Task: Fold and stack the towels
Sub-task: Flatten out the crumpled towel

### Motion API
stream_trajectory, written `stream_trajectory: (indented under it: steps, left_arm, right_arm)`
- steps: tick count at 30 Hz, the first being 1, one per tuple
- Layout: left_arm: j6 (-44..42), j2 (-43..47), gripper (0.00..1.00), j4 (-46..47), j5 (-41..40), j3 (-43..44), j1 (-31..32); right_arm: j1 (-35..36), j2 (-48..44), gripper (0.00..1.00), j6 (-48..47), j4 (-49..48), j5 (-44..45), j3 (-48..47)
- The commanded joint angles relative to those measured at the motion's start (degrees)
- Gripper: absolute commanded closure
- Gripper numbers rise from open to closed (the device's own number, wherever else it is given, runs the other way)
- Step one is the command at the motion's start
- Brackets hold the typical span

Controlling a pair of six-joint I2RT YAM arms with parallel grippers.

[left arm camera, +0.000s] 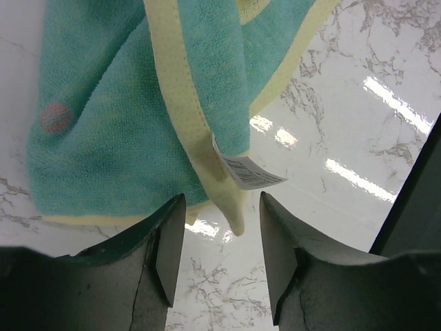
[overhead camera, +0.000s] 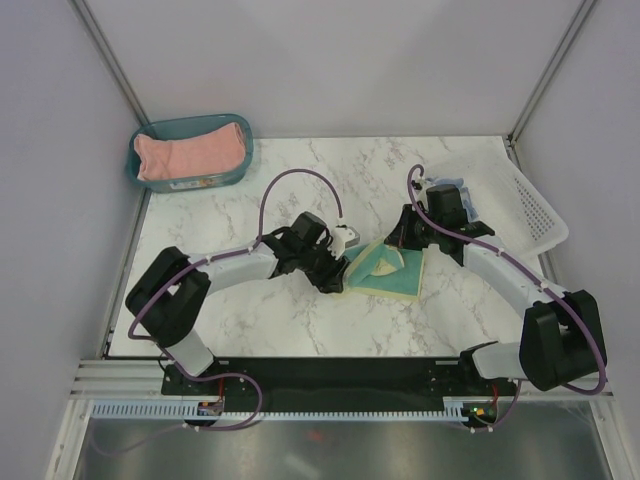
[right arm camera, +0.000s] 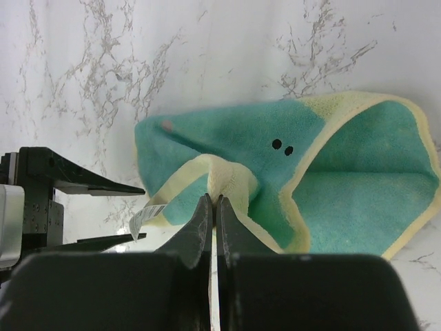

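The teal towel with a pale yellow border lies half folded in the middle of the table. My right gripper is shut on a raised yellow fold of it and holds that fold up. My left gripper is open at the towel's left edge. In the left wrist view the towel's yellow corner with a white label hangs between my open fingers, untouched. The salmon-pink towel lies in the teal bin. A bit of light blue cloth shows behind my right wrist.
The teal bin stands at the back left corner. The white perforated basket leans at the right edge. Purple cables loop over both arms. In the right wrist view the left gripper's fingers show at the left.
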State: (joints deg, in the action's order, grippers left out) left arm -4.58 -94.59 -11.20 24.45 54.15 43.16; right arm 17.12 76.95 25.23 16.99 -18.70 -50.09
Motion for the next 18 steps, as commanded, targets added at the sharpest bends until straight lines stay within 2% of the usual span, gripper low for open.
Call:
stream_trajectory:
  steps: [1,7,14,17,18]
  left_arm:
    - [-1.1,-0.1,0.45,2.8,-1.0,-0.5,0.0]
    - [0.9,-1.2,0.48,4.6,2.2,-1.3,0.5]
    - [2.4,-2.1,0.52,6.5,1.6,-3.3,1.2]
    - [2.6,-1.8,0.69,7.3,1.6,-3.8,1.6]
    - [2.8,-1.6,0.83,7.2,1.4,-3.8,1.7]
  right_arm:
    - [0.2,0.0,1.0,0.1,-2.8,-1.4,-2.3]
    - [0.2,-0.2,1.0,0.2,-3.0,-1.3,-1.8]
    - [0.2,-1.2,1.0,0.9,-3.2,-1.2,-1.2]
    - [0.2,-1.8,1.0,1.0,-3.1,-0.9,-1.2]
    - [0.2,-2.0,1.0,1.0,-2.9,-1.0,-1.2]
